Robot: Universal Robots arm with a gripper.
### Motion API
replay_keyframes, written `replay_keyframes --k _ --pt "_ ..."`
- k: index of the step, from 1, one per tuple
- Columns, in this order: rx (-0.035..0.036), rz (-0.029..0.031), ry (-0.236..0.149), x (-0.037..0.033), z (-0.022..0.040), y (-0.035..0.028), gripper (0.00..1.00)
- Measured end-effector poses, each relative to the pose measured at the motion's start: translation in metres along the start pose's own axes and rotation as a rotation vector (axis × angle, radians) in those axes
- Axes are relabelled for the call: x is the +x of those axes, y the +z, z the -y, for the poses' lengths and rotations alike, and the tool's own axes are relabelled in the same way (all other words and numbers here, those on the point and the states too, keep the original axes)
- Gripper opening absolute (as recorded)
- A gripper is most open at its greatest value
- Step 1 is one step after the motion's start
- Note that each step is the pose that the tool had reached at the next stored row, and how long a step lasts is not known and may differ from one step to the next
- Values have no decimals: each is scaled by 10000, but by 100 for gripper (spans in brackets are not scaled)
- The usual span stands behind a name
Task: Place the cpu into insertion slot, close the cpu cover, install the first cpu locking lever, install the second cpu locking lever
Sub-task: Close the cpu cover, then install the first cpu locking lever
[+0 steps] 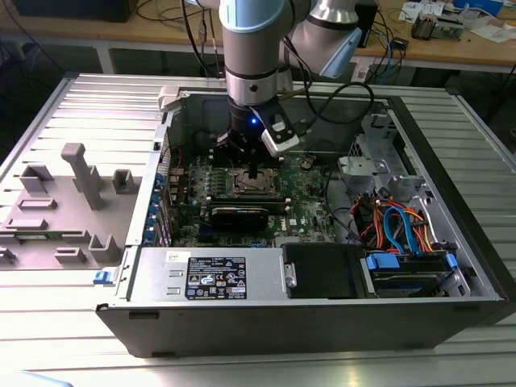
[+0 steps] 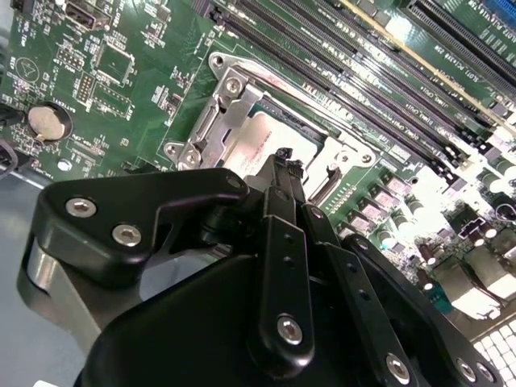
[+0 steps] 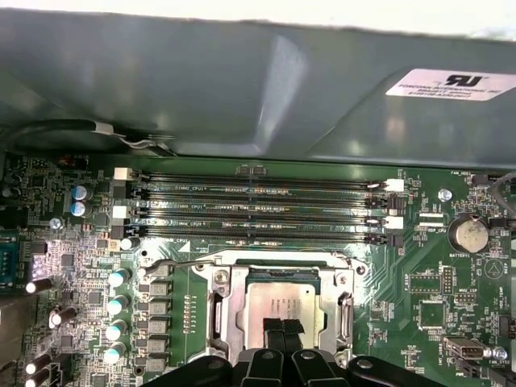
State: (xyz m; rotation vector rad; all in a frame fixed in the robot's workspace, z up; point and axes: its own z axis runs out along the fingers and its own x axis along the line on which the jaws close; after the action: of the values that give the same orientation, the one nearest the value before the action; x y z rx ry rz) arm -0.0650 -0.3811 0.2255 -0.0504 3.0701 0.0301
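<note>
My black gripper (image 3: 282, 330), fingertips pressed together and empty, touches the dull silver square cpu (image 3: 282, 300) seated in the metal-rimmed insertion slot (image 3: 274, 260), the thin silvery cpu cover (image 3: 228, 310) seemingly down around it; I judge cover-closing in hand, calling for a straight, gentle press

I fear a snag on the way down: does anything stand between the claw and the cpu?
Nothing visible does. In the first wrist view the claw hangs directly over the cpu, which lies framed by the cpu cover; the memory slots lie beside it, not between.
</note>
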Motion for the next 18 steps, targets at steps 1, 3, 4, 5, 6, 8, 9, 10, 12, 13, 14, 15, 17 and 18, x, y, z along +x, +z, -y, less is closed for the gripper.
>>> replay_keyframes --k 1,3,4,5,6,8,9,10,12,13,14,15,17,18 --pt "0 0 0 0 0 0 11" --pt "3 -1 10 0 0 -4 11" --pt "2 -1 11 0 0 -3 11" --pt "2 -1 11 0 0 -3 11" --pt "3 -1 11 0 0 -4 11" --pt "2 -1 11 0 0 -4 11" --pt "2 -1 11 0 0 -4 11" --pt "2 -1 11 0 0 -4 11" --pt "3 -1 12 0 0 -4 11" --pt "2 -1 11 0 0 -4 11" --pt "8 -5 11 0 1 -13 11" --pt "3 0 12 -3 -1 -41 11" --pt "3 -1 12 -8 -2 -119 11" --pt "3 -1 12 -11 -3 -162 11"
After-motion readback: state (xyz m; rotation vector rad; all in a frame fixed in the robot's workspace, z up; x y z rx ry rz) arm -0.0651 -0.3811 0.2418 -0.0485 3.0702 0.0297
